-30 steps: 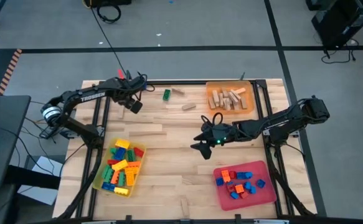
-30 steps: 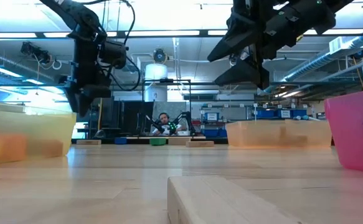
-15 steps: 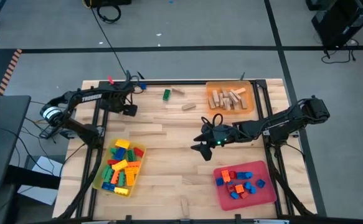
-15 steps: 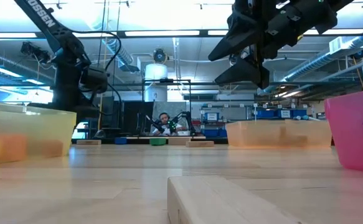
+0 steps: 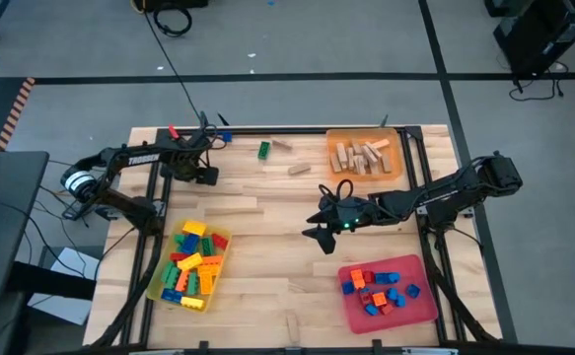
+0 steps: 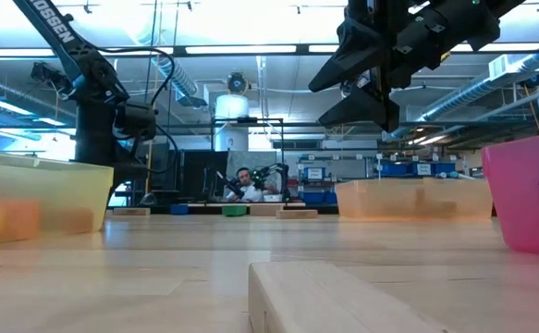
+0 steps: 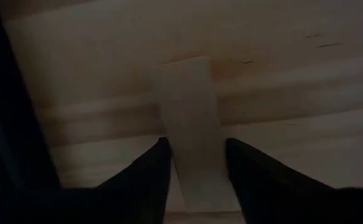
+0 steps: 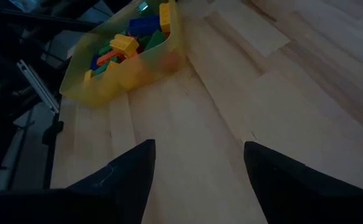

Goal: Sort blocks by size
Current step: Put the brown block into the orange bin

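Blocks (image 5: 190,264) in yellow, green, blue, red and orange fill the yellow tray (image 5: 159,279) at the near left of the counter (image 5: 267,247), below and well apart from the left hand (image 5: 206,175). A red tray (image 5: 420,306) at the near right, just below the right hand (image 5: 319,237), holds a small heap of red, blue and orange bricks (image 5: 378,291). One tan wooden piece (image 5: 293,323) lies alone at the counter's near edge, and it fills the foreground of the low view (image 6: 343,301).

The right hand hovers above the middle of the counter, its arm reaching in from the right; its two dark fingers (image 8: 128,180) stand apart with nothing between them, pointing toward the yellow tray (image 8: 116,71).

The left hand sits low at the far left corner, arm folded along the counter's far edge. Its fingers (image 7: 144,177) stand on either side of a pale wooden strip (image 7: 190,134) lying on the boards; whether they press it cannot be told.

Farther off, an orange tray (image 5: 391,168) beyond the right hand carries several tan wooden blocks (image 5: 361,154). Between the two hands at the far side lie one green brick (image 5: 264,150) and two loose tan pieces (image 5: 299,170). A person (image 6: 243,183) sits in the room behind.
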{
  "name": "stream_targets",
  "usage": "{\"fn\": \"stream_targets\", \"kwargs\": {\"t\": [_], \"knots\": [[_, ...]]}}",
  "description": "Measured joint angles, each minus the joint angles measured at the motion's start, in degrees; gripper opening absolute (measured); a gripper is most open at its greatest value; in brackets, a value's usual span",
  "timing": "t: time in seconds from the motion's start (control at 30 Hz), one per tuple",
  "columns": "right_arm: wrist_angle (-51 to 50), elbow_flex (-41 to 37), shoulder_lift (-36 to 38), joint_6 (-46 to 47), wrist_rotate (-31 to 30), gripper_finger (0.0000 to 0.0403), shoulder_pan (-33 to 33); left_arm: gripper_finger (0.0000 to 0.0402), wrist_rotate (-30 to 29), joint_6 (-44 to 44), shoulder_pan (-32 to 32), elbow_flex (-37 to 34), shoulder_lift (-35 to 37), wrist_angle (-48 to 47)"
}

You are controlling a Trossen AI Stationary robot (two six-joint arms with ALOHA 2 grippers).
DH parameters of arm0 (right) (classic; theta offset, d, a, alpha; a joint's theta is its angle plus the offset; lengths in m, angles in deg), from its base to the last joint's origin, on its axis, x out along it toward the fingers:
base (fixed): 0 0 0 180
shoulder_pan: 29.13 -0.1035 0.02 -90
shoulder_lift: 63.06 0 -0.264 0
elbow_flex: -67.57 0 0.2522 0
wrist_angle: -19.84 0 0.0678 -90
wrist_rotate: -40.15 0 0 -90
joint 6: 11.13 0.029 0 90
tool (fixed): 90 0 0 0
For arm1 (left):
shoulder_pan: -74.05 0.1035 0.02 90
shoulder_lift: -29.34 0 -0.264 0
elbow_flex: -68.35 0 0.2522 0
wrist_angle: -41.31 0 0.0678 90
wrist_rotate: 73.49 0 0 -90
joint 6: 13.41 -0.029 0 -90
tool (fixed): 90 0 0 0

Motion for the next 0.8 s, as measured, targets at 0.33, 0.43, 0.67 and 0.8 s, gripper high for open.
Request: {"fn": "stream_targets", "kwargs": {"t": [0.33,0.43,0.67,0.8], "knots": [[-2.62,0.0,1.13,0.72,0.63,0.0258,0.02,0.0105,-1.07,-1.27,-1.66,2.27,3.14,-5.55],[-5.11,0.0,3.95,1.8,-0.91,0.0257,-0.01,0.0105,-0.96,-1.06,-2.86,3.27,6.71,-8.35],[-16.85,0.0,15.07,3.54,-14.29,0.0257,-3.1,0.0105,1.3,3.33,-8.93,5.33,18.57,-11.11],[-21.54,0.01,20.12,4.72,-28.66,0.026,-7.26,0.0105,3.76,5.97,-14.42,5.87,25.12,-5.99]]}}
